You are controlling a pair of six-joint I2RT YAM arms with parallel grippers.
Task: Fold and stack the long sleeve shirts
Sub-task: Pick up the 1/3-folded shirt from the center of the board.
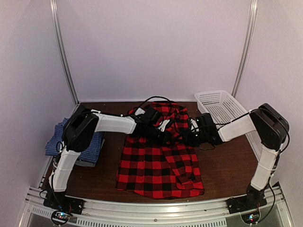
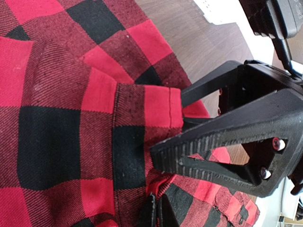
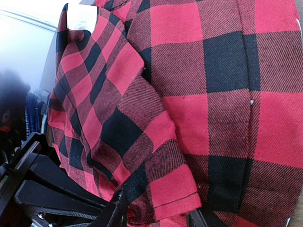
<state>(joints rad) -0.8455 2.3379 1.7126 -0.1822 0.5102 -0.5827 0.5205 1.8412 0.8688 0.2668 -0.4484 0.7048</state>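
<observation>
A: Where is the red plaid shirt (image 1: 158,165)?

B: It is spread flat in the middle of the table (image 1: 227,165). Its long axis runs from our bases toward the back wall, hem toward us and collar end away. Both our arms meet over its far half, about on its midline.

A: And the cuff we want?

B: The cuff (image 3: 177,201) lies right between the fingers of our right gripper (image 3: 157,209). The jaws stand partway apart, one on each side of the folded edge. We can't tell whether they press on it.

A: The other arm?

B: Our left gripper (image 2: 155,211) is closed tight, apparently pinching the plaid just to the left of the cuff, right beside the right one's finger.

A: Which arm is nearer, then?

B: Both are at the spot, but the cuff sits inside the right jaws. We judge that arm needs only to clamp before the sleeve can be laid along the shirt's long axis.

A: Surface and room?

B: The table is smooth dark wood, so we expect the soft cloth to slide and bunch rather than stay put. Bare wood shows along the shirt's right side. The white basket (image 1: 222,105) stands off its far right corner. A folded blue shirt (image 1: 57,142) sits off its left side, apart from it.
</observation>
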